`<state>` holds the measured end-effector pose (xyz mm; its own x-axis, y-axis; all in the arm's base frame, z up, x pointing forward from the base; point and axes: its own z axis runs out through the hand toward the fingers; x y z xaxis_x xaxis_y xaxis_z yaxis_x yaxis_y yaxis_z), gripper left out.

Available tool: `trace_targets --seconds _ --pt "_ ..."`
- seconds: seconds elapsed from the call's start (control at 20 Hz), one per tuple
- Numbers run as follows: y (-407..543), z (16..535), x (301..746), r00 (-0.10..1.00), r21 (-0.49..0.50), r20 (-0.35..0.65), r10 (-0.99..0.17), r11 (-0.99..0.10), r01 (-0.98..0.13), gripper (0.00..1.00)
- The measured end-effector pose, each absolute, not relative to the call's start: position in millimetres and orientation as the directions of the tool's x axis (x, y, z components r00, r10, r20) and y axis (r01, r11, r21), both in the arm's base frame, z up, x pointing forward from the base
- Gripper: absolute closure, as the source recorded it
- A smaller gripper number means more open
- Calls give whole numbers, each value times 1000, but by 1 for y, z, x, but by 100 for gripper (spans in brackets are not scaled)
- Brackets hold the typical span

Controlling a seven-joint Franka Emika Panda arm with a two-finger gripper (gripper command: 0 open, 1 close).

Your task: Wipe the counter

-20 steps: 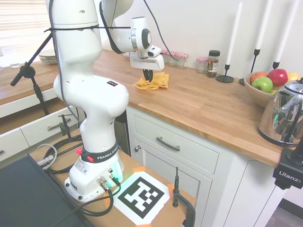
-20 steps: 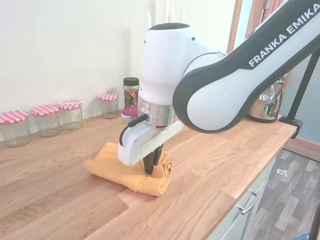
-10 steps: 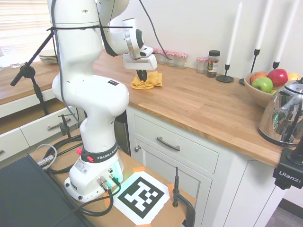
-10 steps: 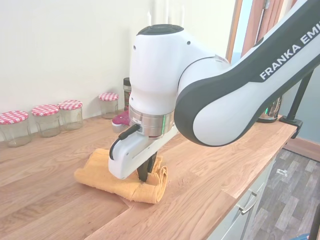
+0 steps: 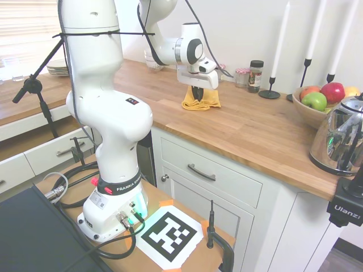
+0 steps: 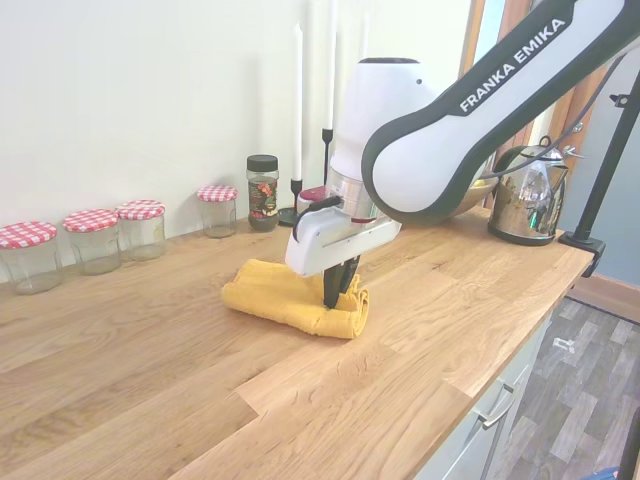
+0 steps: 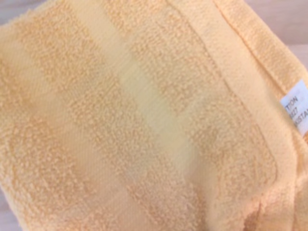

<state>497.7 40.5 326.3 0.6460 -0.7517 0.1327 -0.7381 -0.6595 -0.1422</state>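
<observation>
The counter [image 5: 255, 130] is a long brown butcher-block top over white cabinets; its plank grain shows in the second exterior view [image 6: 150, 390]. A folded yellow towel [image 5: 205, 102] lies flat on it, bunched at one end [image 6: 275, 290]. My gripper [image 5: 195, 97] points straight down into the towel, and its dark fingers [image 6: 333, 290] are pinched together in the cloth, pressing it onto the wood. The wrist view is filled with yellow terry cloth [image 7: 144, 120] with a white label [image 7: 296, 113] at one edge.
Glass jars with red checked lids [image 6: 95, 240] line the wall. A spice jar [image 5: 256, 76] and black candlesticks [image 5: 270, 90] stand just beyond the towel. A fruit bowl [image 5: 317, 105] and a steel kettle [image 5: 343, 139] sit further along, and stacked plates [image 5: 57, 68] at the other end.
The gripper has slid the towel along the counter towards the spice jar and candlesticks, reversing its earlier drift the other way. The towel stays pressed under the fingers.
</observation>
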Motion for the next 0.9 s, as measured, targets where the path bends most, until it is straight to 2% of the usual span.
trace_targets --seconds 0.45,0.9 --pt "-88 326 488 548 -200 79 -833 -551 -810 100" --pt "-216 325 444 438 -220 81 -895 -445 -868 100"
